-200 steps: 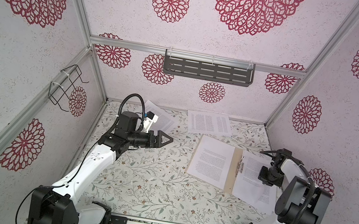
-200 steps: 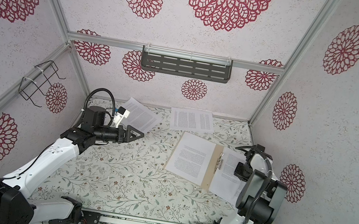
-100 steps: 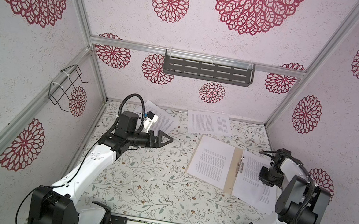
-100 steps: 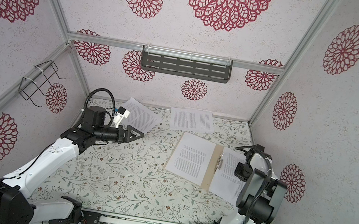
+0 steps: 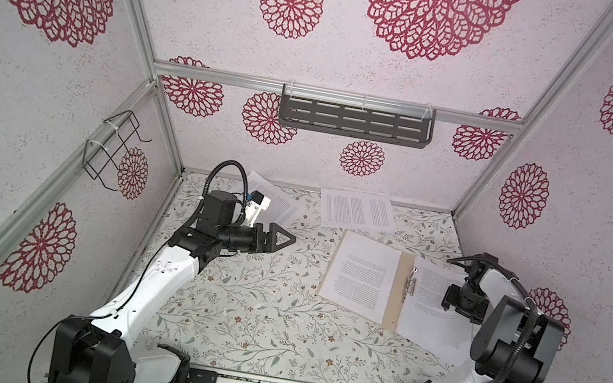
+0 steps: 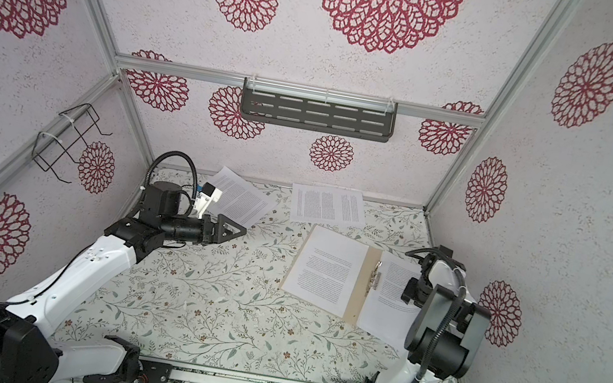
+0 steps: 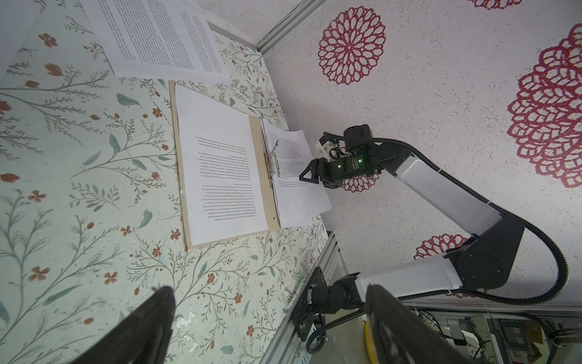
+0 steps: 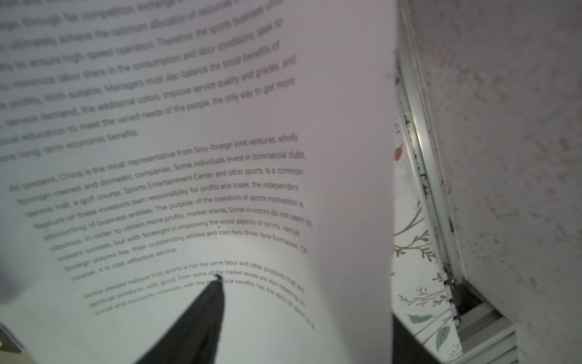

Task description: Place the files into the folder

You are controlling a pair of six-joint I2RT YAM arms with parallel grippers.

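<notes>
A: Left claw (image 5: 285,239), does it hold something?
B: No. Its two black fingers (image 7: 151,321) are spread wide and nothing is between them. It hangs over the floral-printed tablecloth (image 5: 254,318), at the back left part.
A: And the right claw (image 7: 306,174)?
B: It is over the right half of the open tan card folder (image 5: 397,296). Its fingers are also spread apart. In the right wrist view one finger lies in front of a white printed paper sheet (image 8: 220,157), and the second finger shows past the edge of this sheet, so the sheet is not pinched. The sheet bends upward there. If the finger touches the paper, one cannot tell.
A: Where are the other files?
B: One flat white sheet (image 5: 359,279) with text lies on the left half of the folder, beside the small metal fastener (image 5: 411,286) on the spine. Two more lie outside, by the back wall: the loose middle sheet (image 5: 356,211) just behind the folder, and the loose tilted sheet (image 5: 285,206), partly hidden under the left arm (image 5: 164,274).
</notes>
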